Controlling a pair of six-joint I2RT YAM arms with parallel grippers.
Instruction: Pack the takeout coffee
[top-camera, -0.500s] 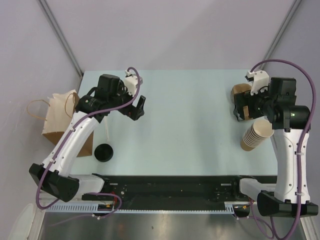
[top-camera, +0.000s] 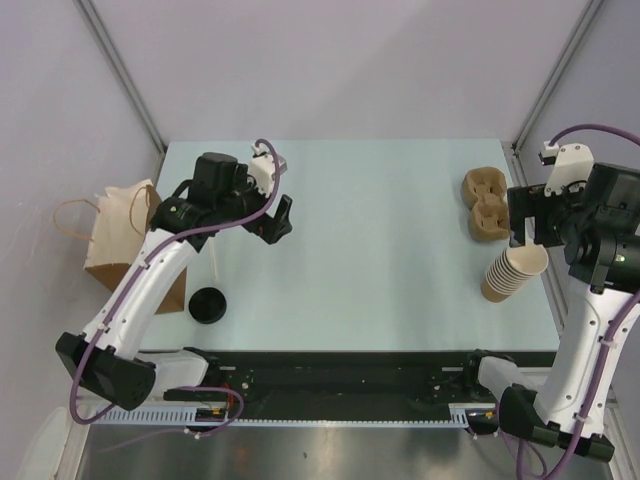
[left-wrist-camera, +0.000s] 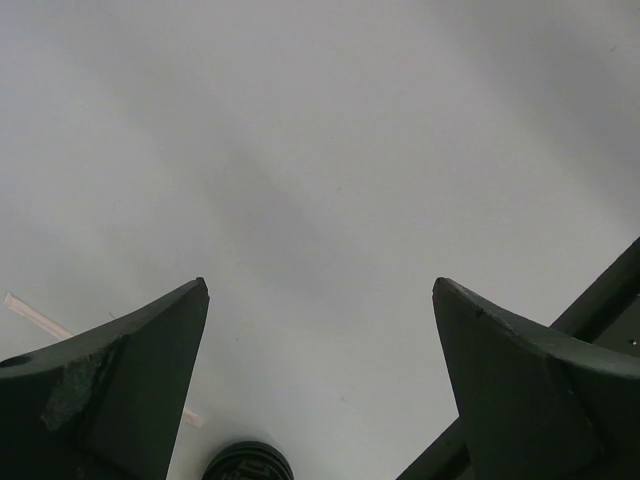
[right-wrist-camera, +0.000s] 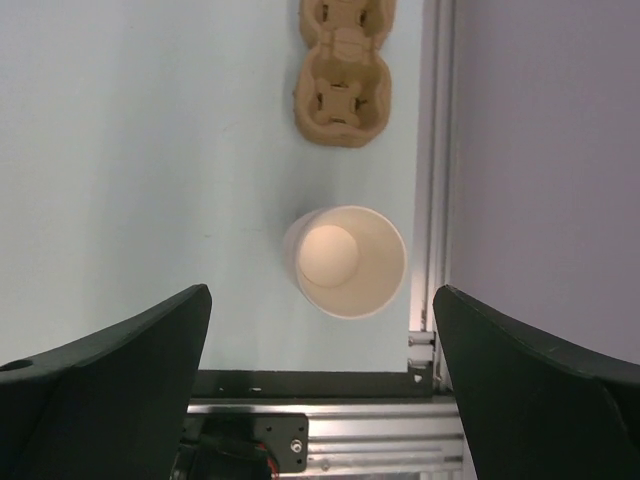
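The black cup lids lie on the table (top-camera: 370, 250) near the front left. Only the lids are there, with no cup under them, just beside the near corner of the brown paper bag (top-camera: 118, 235). The left gripper (top-camera: 275, 222) hovers farther up the table, well apart from them, fingers spread wide and empty. The right gripper (right-wrist-camera: 320, 290) hangs above the stack of paper cups (right-wrist-camera: 345, 258), fingers wide too, holding nothing. I'd have the left arm reach for the black lids, grip them by their rim, squeeze gently and keep them upright, clear of the thin white straw (top-camera: 213, 268).
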